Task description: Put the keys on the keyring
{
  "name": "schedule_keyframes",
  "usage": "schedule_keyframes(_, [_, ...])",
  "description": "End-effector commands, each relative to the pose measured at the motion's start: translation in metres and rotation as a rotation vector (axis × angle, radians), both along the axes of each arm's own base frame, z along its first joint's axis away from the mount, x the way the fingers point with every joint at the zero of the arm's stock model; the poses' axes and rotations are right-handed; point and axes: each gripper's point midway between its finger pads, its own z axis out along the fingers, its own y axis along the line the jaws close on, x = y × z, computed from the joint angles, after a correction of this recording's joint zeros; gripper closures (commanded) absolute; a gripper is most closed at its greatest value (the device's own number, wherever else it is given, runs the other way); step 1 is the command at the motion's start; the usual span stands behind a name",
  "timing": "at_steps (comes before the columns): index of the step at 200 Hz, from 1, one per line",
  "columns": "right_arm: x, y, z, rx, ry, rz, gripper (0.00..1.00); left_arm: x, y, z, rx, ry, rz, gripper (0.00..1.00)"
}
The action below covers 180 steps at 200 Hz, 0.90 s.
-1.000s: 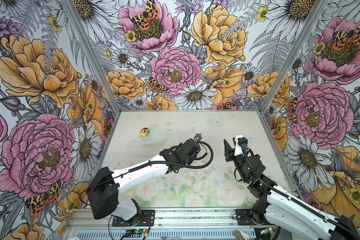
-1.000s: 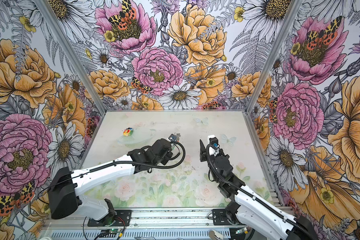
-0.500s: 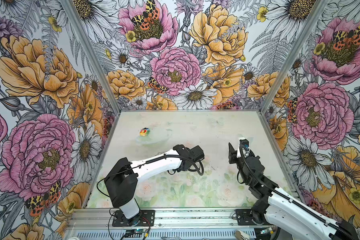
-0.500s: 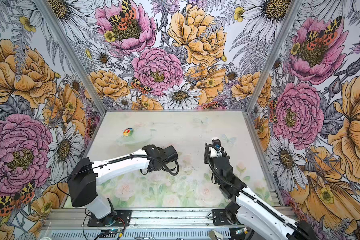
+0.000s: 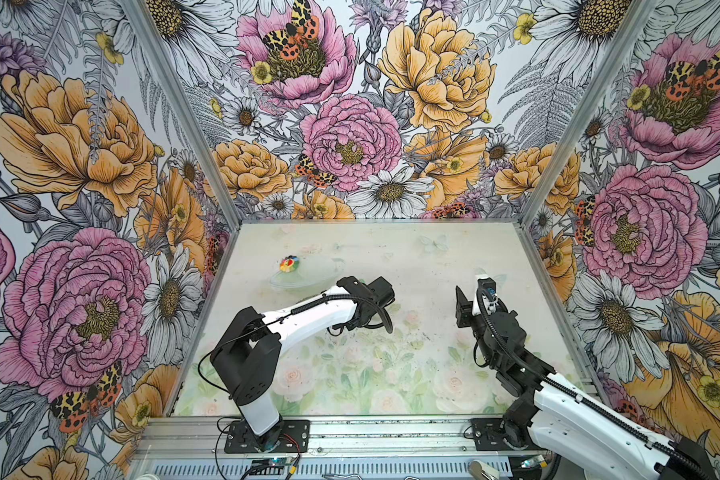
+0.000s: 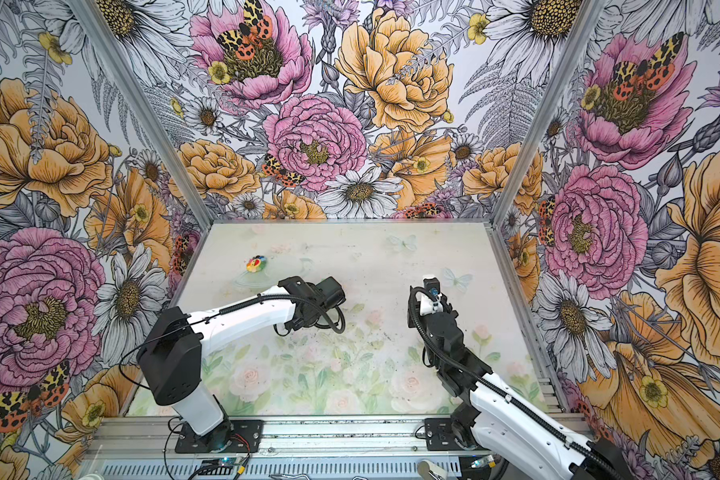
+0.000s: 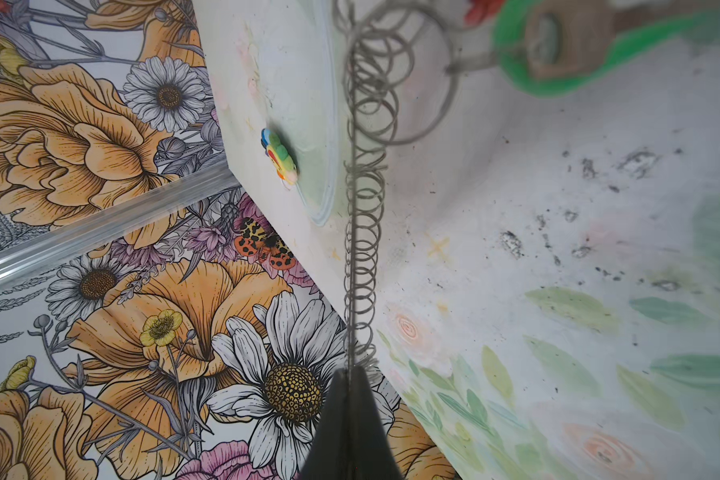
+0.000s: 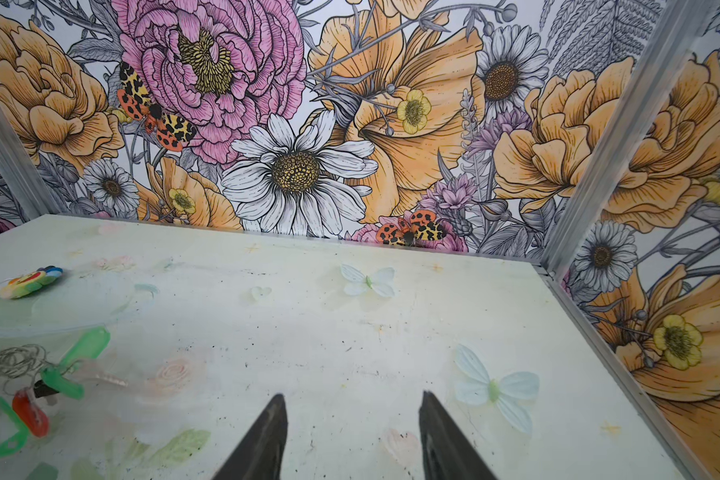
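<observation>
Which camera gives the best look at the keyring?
The left wrist view: the keyring runs edge-on from the shut left gripper, its wire loops sharp. The right wrist view catches only a small wire tangle, partly cut off. In both top views the left arm covers it.

Hemmed by walls (image 5: 350, 124) of bold peonies, daisies, moths; aluminium corner posts (image 5: 184, 112); pale, scuffed flower-print bench (image 5: 391, 249), evenly lit.

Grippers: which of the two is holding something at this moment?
The left gripper: its jaws are shut on the edge of the keyring, seen edge-on with its wire loops. The right gripper is open and empty.
</observation>
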Motion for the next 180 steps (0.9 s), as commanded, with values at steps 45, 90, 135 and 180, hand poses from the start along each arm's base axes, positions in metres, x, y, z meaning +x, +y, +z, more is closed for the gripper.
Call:
schedule_keyframes(45, [0.001, -0.002, -0.002, 0.022, 0.005, 0.0, 0.42, 0.083, 0.0, -0.007, 0.04, -0.098, 0.11, 1.0])
schedule_keyframes(90, [0.001, -0.004, -0.003, 0.024, 0.005, -0.005, 0.37, 0.126, -0.014, 0.009, 0.006, -0.201, 0.142, 1.0])
schedule_keyframes(135, [0.001, -0.004, -0.003, 0.028, 0.006, -0.003, 0.35, 0.115, -0.007, -0.025, 0.05, -0.167, 0.171, 1.0])
schedule_keyframes(180, [0.003, -0.004, -0.007, 0.025, 0.019, -0.003, 0.35, 0.075, -0.011, -0.056, 0.068, -0.089, 0.147, 1.0])
